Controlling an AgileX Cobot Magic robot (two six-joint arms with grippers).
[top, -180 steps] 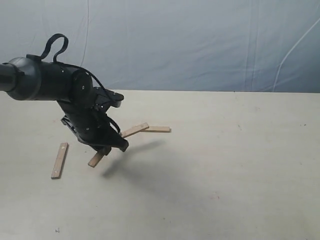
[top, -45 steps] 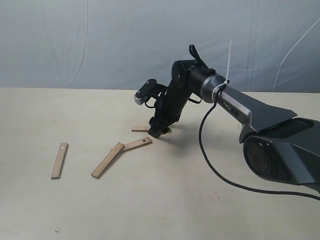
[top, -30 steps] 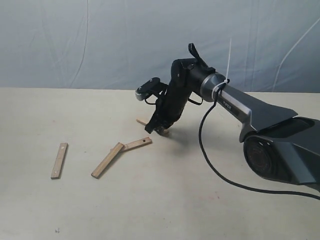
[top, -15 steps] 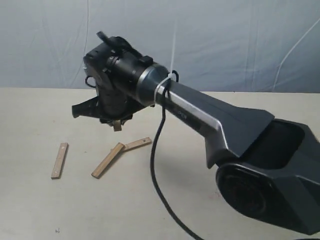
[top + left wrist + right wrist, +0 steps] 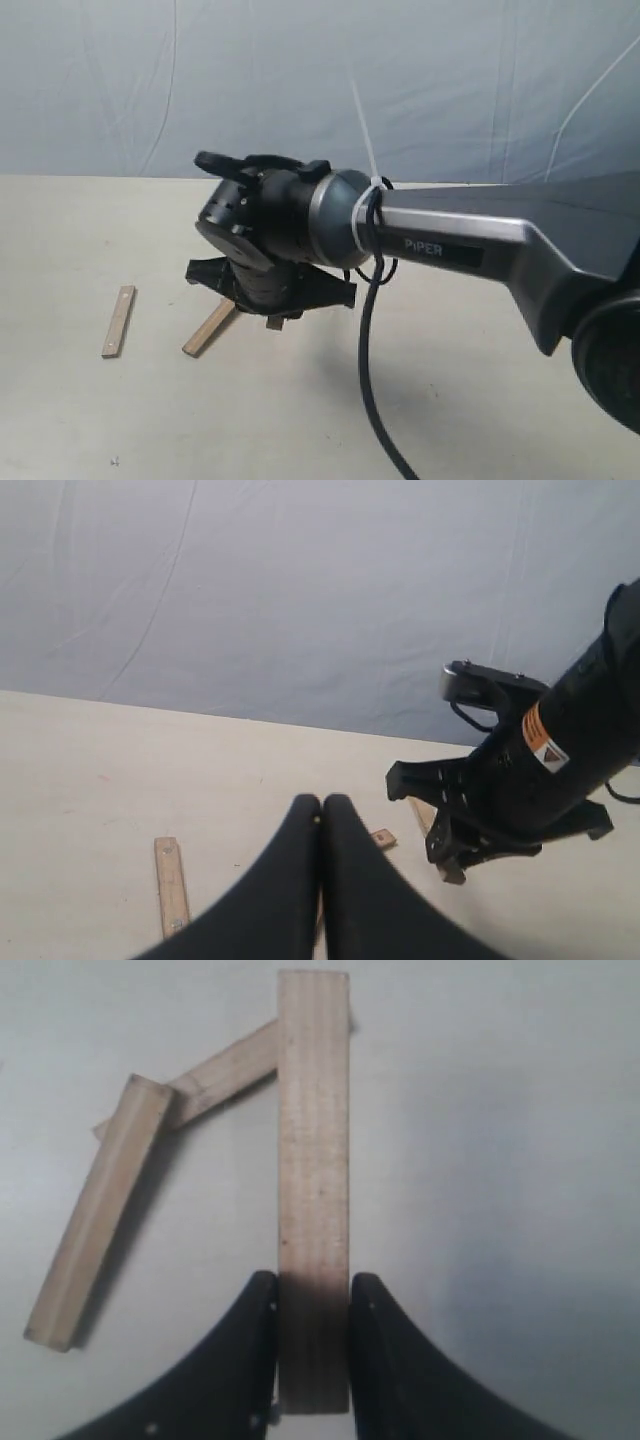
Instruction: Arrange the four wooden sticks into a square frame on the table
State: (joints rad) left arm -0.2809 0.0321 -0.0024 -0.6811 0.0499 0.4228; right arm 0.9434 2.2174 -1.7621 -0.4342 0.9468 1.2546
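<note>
Exterior view — "PiPER" on right arm (image 5: pixel 480 222), gripper (image 5: pixel 313 1295) pinching stick (image 5: pixel 314 1180)

Only non-task item: backdrop (image 5: pixel 430 90), a blue-grey fabric sheet that spans the full width of the exterior view's upper part. It's wrinkled, with long creases running near-vertical and diagonal and a pale fold line at far right. Left wrist view shows the same backdrop (image 5: pixel 250 600), creased.

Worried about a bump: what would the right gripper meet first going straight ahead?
Probably the table; the held stick in the right gripper lands first, perhaps on the angled stick; depth unclear.
</note>
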